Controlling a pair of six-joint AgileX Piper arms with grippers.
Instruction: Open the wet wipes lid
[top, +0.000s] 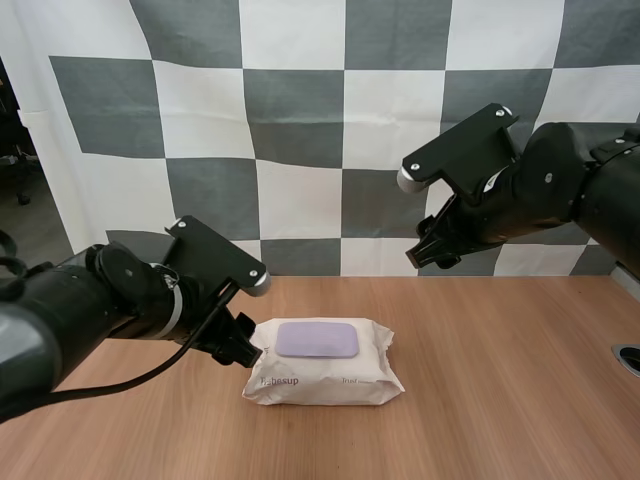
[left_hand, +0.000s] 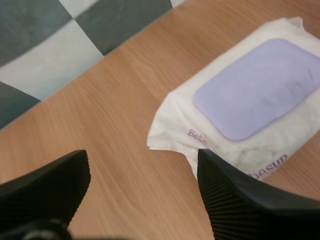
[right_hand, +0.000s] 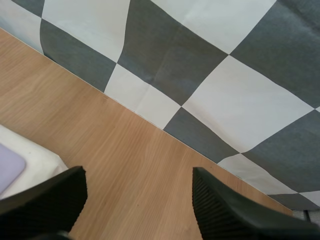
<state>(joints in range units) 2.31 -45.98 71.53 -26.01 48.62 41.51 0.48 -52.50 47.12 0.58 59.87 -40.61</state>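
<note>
My left gripper (top: 237, 347) sits low over the table (top: 520, 390), at the left end of the pack of wet wipes (top: 325, 376). Its jaws are spread wide and hold nothing. In the left wrist view one finger (left_hand: 250, 200) overlaps the pack's near left corner, but I cannot tell whether it touches the wrapper. The pack lies flat near the middle of the table. Its lilac lid (top: 317, 339) is on top and closed flush.

My right gripper (top: 432, 250) hangs high, far and to the right of the pack and well apart from it. Its jaws are also wide open and empty.

I see several risks:
- **Pack not held down:** It looks soft and light, so a pull on the lid could lift or drag the whole pack instead of popping the flap.
- **Corner nudge:** If my left finger pushes on that corner, the pack may slide right or twist, and my line on the lid would be off.
- **No visible lip:** The lid lies flat and I can see no tab, so a fingertip could skid across it. It could also snag the wrapper and crumple or tear it.
- **Both arms meeting:** If the right gripper comes down while the left is this close, the two could clash over the pack.
</note>
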